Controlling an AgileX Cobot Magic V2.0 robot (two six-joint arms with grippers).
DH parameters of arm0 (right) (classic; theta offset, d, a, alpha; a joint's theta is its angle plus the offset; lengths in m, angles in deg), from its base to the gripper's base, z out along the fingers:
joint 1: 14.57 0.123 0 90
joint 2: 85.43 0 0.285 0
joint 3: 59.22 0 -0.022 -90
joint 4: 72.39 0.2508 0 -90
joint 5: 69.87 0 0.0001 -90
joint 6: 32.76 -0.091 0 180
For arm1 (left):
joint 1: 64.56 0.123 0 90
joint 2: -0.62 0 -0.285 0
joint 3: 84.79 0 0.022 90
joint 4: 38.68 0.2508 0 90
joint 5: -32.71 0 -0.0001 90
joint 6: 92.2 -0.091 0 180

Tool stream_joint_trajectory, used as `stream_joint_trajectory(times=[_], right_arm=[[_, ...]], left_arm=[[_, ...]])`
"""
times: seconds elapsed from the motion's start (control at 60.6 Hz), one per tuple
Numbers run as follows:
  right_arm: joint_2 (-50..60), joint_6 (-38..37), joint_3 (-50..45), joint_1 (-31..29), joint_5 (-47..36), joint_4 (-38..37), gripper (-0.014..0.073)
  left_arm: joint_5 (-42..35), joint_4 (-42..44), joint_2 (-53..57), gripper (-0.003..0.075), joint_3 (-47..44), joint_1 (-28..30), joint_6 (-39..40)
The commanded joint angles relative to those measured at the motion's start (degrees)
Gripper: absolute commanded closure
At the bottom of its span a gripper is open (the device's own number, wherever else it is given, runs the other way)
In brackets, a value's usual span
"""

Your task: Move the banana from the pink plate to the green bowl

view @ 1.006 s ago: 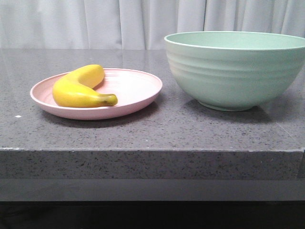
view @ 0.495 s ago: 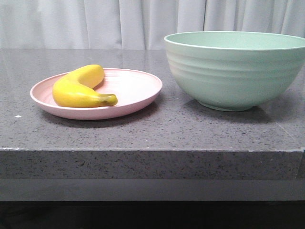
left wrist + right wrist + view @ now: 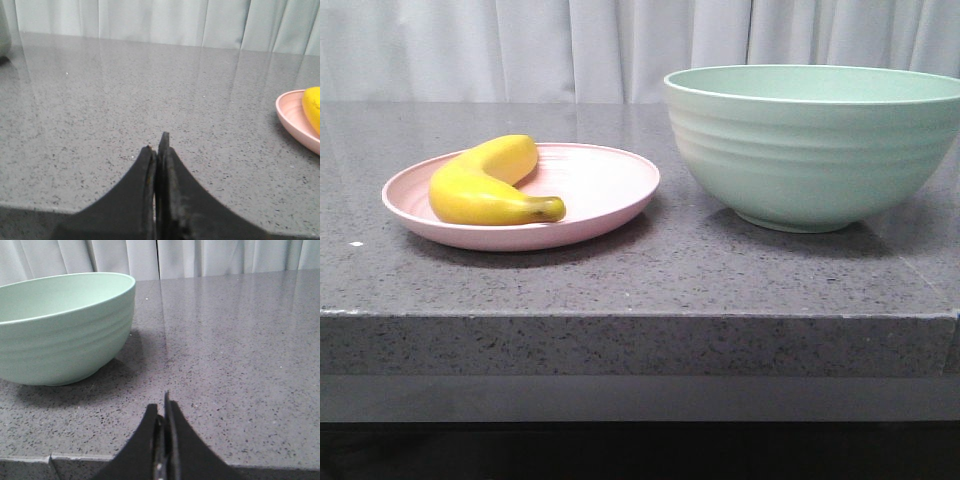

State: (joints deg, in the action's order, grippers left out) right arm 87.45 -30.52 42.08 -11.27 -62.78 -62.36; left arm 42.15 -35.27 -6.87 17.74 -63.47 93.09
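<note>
The yellow banana (image 3: pixel 488 185) lies on the left half of the pink plate (image 3: pixel 605 190), its dark stem tip toward the table's front. The green bowl (image 3: pixel 810 145) stands upright to the plate's right, apart from it. In the left wrist view my left gripper (image 3: pixel 158 145) is shut with nothing in it, low over bare table well to the side of the pink plate (image 3: pixel 292 117), where a bit of banana (image 3: pixel 312 107) shows. My right gripper (image 3: pixel 164 405) is shut and empty near the table's front edge, beside the green bowl (image 3: pixel 60 330). Neither gripper appears in the front view.
The dark speckled stone table (image 3: pixel 650 270) has a thick front edge (image 3: pixel 640 345). White curtains (image 3: pixel 520 50) hang behind it.
</note>
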Motion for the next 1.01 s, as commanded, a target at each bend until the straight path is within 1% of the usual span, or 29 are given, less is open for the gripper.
stream_joint_trajectory(times=[0.0,0.148,0.28,0.363,0.445,0.577,0.627,0.643,0.709,0.759,0.775,0.792,0.808,0.841,0.857,0.907,0.94,0.989], right_arm=[[1.2,0.3,3.8,-0.3,-2.6,0.1,0.0645],[-1.5,0.3,12.7,-0.3,4.3,0.1,0.0646],[-8.4,0.3,21.0,-0.3,6.9,0.1,0.0654],[-12.5,0.3,24.4,-0.3,7.5,0.1,0.0654],[-15.4,0.3,26.5,-0.3,7.9,0.1,0.0654],[-16.5,0.3,27.0,-0.3,7.5,0.1,0.0651],[-16.5,0.3,27.0,-0.3,7.5,0.1,0.0624],[-16.5,0.3,27.0,-0.3,7.5,0.1,0.0595],[-16.5,0.3,26.9,-0.3,7.4,0.0,0.0476],[-16.5,0.3,26.7,-0.3,7.3,0.0,0.0342],[-16.5,0.3,26.7,-0.3,7.3,0.0,0.0305],[-16.5,0.3,26.6,-0.3,7.3,0.0,0.0249],[-16.5,0.3,26.5,-0.3,7.3,0.0,0.0214],[-16.5,0.3,26.4,-0.3,7.2,0.0,0.0133],[-16.5,0.3,26.4,-0.3,7.1,0.0,0.0106],[-16.5,0.3,26.2,-0.3,6.9,0.0,0.0032],[-16.5,0.3,26.1,-0.3,6.9,0.0,-0.0001],[-16.5,0.3,26.1,-0.3,6.9,0.0,-0.0022]], left_arm=[[-5.8,1.3,0.5,0.0741,2.9,-0.5,0.2],[-4.9,3.0,-4.8,0.0741,10.9,-1.4,0.2],[-3.1,6.1,-15.3,0.0741,18.9,-2.9,0.2],[-3.2,6.1,-21.2,0.0741,22.8,-3.4,0.2],[-3.3,6.1,-25.1,0.0741,24.7,-3.4,0.2],[-2.9,5.9,-26.3,0.0739,25.1,-3.4,0.2],[-2.9,5.7,-26.3,0.0731,25.1,-3.4,0.2],[-2.9,5.7,-26.3,0.072,25.1,-3.4,0.2],[-2.9,5.7,-26.3,0.0629,25.1,-3.4,0.2],[-2.9,5.7,-26.3,0.0524,25.1,-3.4,0.2],[-2.9,5.7,-26.3,0.0465,25.0,-3.4,0.2],[-2.8,5.7,-26.3,0.0424,25.0,-3.4,0.2],[-2.6,5.7,-26.3,0.0359,25.0,-3.4,0.2],[-2.6,5.6,-26.3,0.0274,25.0,-3.4,0.2],[-2.6,5.4,-26.3,0.0216,25.0,-3.4,0.2],[-2.6,5.3,-26.3,0.0115,25.0,-3.4,0.2],[-2.6,5.3,-26.3,0.0072,25.0,-3.4,0.2],[-2.7,5.3,-26.3,0.0051,25.0,-3.4,0.2]])
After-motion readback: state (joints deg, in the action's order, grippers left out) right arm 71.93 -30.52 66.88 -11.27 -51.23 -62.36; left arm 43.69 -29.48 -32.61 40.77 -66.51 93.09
